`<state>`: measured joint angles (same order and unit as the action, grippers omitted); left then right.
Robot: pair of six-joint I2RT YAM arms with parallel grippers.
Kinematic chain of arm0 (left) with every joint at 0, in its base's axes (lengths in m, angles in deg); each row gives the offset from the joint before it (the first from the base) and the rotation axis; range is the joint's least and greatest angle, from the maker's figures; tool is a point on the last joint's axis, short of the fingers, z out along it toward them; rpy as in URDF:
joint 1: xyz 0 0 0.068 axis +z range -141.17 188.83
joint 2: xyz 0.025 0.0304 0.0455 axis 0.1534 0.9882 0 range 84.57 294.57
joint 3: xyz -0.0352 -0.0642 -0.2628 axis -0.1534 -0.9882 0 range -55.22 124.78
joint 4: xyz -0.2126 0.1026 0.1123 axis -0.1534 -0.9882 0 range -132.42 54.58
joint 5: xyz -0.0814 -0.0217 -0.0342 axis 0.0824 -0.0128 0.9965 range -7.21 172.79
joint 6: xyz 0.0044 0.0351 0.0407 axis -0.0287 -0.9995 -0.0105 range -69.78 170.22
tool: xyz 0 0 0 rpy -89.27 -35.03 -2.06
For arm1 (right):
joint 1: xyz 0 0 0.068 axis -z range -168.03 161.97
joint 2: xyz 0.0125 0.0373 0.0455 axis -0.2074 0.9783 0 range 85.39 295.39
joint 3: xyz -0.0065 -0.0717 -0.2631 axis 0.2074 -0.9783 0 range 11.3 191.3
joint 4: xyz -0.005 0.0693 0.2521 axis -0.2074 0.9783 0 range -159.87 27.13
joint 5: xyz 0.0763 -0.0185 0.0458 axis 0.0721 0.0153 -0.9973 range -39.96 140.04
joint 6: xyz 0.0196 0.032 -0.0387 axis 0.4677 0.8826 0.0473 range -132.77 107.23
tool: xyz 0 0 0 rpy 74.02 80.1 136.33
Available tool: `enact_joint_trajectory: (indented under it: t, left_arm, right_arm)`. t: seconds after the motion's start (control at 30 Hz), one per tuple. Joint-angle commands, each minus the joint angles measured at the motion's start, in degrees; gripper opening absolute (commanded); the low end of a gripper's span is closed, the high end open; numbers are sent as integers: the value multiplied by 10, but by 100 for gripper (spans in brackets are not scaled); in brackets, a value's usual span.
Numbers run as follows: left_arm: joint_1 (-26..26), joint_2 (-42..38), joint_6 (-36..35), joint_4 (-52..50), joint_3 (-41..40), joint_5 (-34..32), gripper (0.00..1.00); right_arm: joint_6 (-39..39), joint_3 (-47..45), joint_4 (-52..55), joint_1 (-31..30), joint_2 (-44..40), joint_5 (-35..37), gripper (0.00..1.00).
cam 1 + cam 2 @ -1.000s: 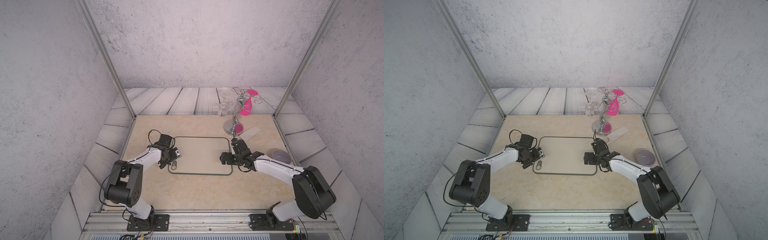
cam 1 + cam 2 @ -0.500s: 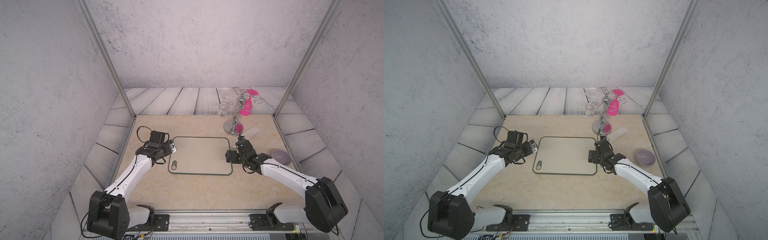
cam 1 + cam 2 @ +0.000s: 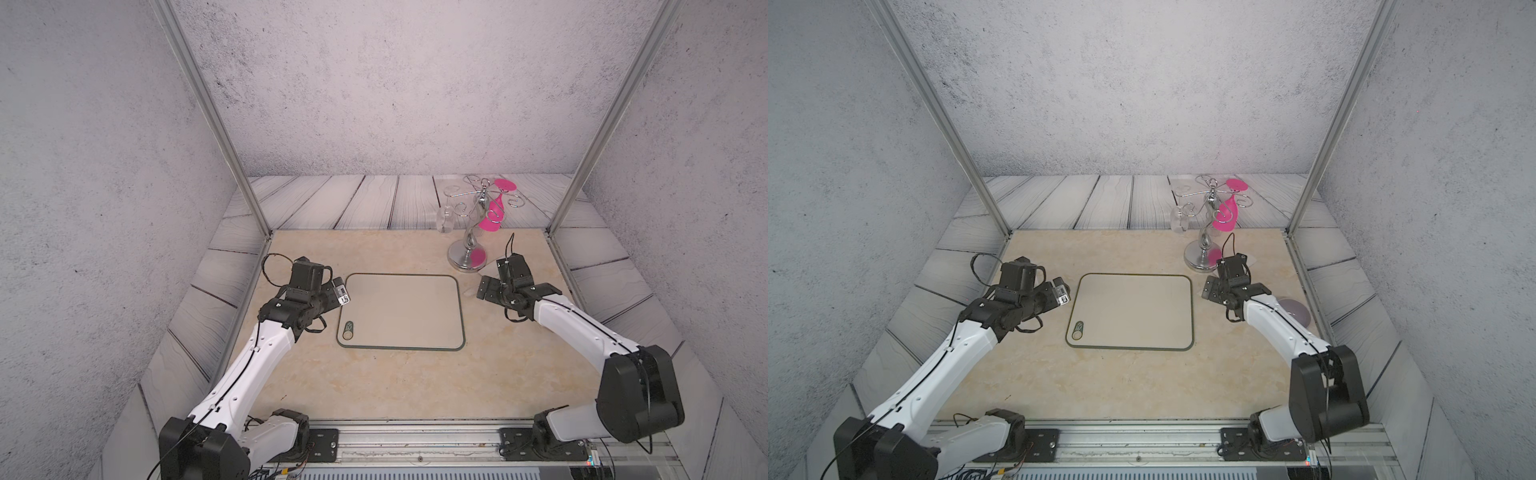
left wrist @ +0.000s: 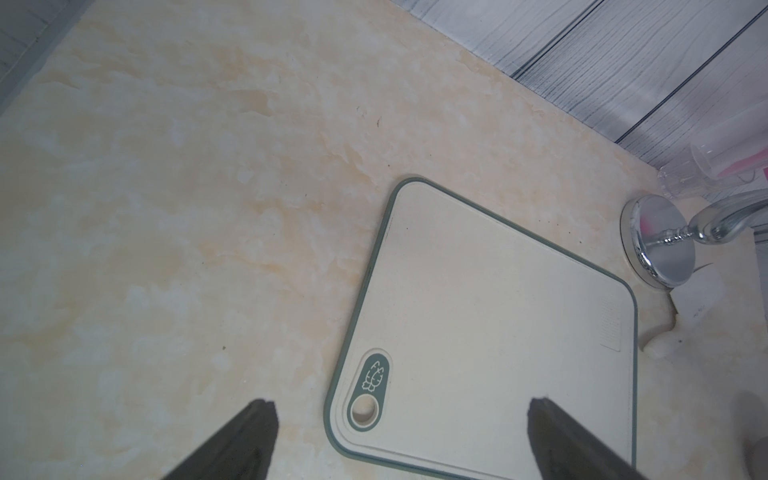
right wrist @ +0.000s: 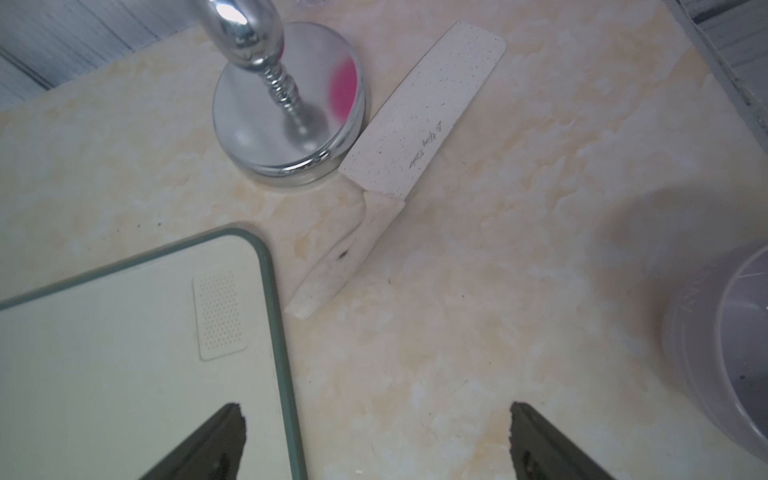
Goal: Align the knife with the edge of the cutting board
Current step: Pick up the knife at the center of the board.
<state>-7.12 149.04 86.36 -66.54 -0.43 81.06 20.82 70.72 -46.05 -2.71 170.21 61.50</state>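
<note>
The cutting board (image 3: 401,311) (image 3: 1131,311) lies flat mid-table, beige with a dark green rim, its oval handle hole at the near left corner. The white knife (image 5: 409,133) lies on the table off the board's far right corner. Its blade rests against a chrome base and its handle (image 5: 332,266) points at the board. In both top views my right arm hides most of the knife. My right gripper (image 5: 376,415) (image 3: 484,291) is open and empty, over the board's right edge short of the handle. By the board's far left corner, my left gripper (image 4: 401,415) (image 3: 338,297) is open and empty.
A chrome glass rack (image 3: 467,259) stands behind the board's far right corner, with a pink glass (image 3: 492,212) and a clear glass (image 3: 446,220) hanging from it. A lilac bowl (image 3: 1293,309) sits right of my right arm. Metal posts stand at the back corners.
My right gripper has moved off the board's right side, back and to the right toward the knife. My left gripper has moved from the handle hole toward the board's far left corner.
</note>
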Motion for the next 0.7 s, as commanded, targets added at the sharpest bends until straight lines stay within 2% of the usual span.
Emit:
enact_joint_trajectory:
  t: [0.0, 0.1, 0.2, 0.4, 0.67]
  left_arm:
    - [-11, -11, -8, -10, -17, 4, 100]
    - [-17, -16, -9, -4, -26, 7, 100]
    - [-20, -19, -11, 1, -34, 7, 100]
    - [-21, -21, -16, 1, -36, 5, 100]
    - [-22, -13, -17, 2, -36, 6, 100]
  right_arm:
    - [23, 58, 61, 25, 67, -41, 93]
    - [35, 141, 117, 45, 156, -60, 86]
    - [37, 187, 125, 50, 204, -52, 84]
    - [49, 221, 118, 51, 251, -35, 84]
    - [64, 220, 89, 50, 284, -39, 85]
